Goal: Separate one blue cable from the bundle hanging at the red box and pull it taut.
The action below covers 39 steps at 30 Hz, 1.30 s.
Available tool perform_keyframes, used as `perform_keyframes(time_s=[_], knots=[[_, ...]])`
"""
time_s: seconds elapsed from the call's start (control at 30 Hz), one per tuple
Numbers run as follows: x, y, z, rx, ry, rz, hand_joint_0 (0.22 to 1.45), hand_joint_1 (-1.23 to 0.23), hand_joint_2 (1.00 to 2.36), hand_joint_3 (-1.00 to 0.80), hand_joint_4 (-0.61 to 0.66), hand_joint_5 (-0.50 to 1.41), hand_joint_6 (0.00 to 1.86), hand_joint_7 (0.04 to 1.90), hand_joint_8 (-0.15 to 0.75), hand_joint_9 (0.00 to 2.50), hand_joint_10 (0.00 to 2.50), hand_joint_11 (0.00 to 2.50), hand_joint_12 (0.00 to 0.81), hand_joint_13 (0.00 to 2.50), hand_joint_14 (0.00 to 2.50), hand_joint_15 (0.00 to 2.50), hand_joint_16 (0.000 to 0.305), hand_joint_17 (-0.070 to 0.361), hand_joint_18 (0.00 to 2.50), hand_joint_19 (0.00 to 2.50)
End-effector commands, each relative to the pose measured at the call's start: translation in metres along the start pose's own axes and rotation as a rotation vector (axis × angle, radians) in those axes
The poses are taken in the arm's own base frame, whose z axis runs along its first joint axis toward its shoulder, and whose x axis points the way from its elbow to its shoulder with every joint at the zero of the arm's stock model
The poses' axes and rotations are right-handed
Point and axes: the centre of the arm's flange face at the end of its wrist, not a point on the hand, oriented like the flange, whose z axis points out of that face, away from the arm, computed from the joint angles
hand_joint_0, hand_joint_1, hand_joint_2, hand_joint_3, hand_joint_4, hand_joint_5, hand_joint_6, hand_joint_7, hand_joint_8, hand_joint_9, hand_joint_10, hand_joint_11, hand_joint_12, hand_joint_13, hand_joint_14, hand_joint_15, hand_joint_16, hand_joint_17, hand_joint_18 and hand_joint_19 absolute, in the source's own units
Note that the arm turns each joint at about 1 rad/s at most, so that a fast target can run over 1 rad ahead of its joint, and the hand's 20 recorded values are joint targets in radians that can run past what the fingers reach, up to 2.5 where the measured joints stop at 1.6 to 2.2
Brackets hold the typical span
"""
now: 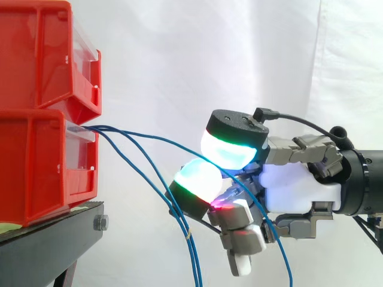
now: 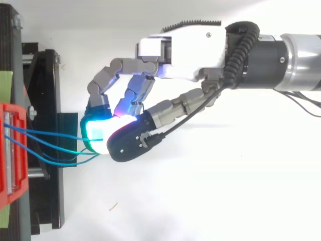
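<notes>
The hand reaches in from the right with its fingers curled, and two glowing cyan-green fingertips are pressed close together, one above the other. Between them they pinch one blue cable. This cable leaves the front of the lower red bin, runs in a gentle sagging arc across to the pads, passes through the hand and drops away below the palm. It is not stretched straight.

The other blue cables come out of the same spot on the bin, curve down more steeply and hang together just left of and below the fingers, apart from the pinched one.

From above, the hand points left toward the bin, and the cables cross the gap from the bin to the lit pads.

The lower bin carries a second red bin and sits on a black stand, before a white curtain.
</notes>
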Motion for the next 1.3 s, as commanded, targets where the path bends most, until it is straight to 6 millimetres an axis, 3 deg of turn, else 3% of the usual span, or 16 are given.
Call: perform_keyframes(time_s=[0.0,0.2,0.73,0.9,1.27], knots=[[-0.001,-0.001,-0.001,0.004,-0.001,0.167,0.68,-0.76,1.01,-0.21,0.05,-0.2,0.91,1.01,0.354,1.03,0.01,1.2,0.389,1.17,0.02,1.06,0.046,0.103,0.96,0.57],[-0.002,-0.003,-0.003,0.021,0.006,0.29,0.69,-0.77,1.02,-0.2,0.04,-0.2,0.91,1.03,0.352,1.02,0.01,1.21,0.372,1.22,0.02,1.27,0.047,0.105,1.0,0.65],[-0.005,-0.004,-0.004,0.026,0.012,0.287,0.7,-0.78,1.01,-0.22,0.03,-0.2,0.9,1.02,0.343,1.07,0.0,1.38,0.365,1.28,0.01,1.48,0.047,0.105,1.01,0.67],[-0.009,-0.005,-0.006,0.03,0.006,0.247,0.7,-0.78,1.01,-0.24,0.04,-0.2,0.9,1.03,0.342,1.06,0.14,1.4,0.37,1.29,0.01,1.6,0.047,0.106,1.01,0.71],[-0.029,-0.008,-0.011,0.034,-0.026,0.158,0.7,-0.79,1.02,-0.22,0.02,-0.2,0.89,1.04,0.349,1.01,0.27,1.35,0.363,1.19,0.62,1.5,0.048,0.107,1.14,0.92]])
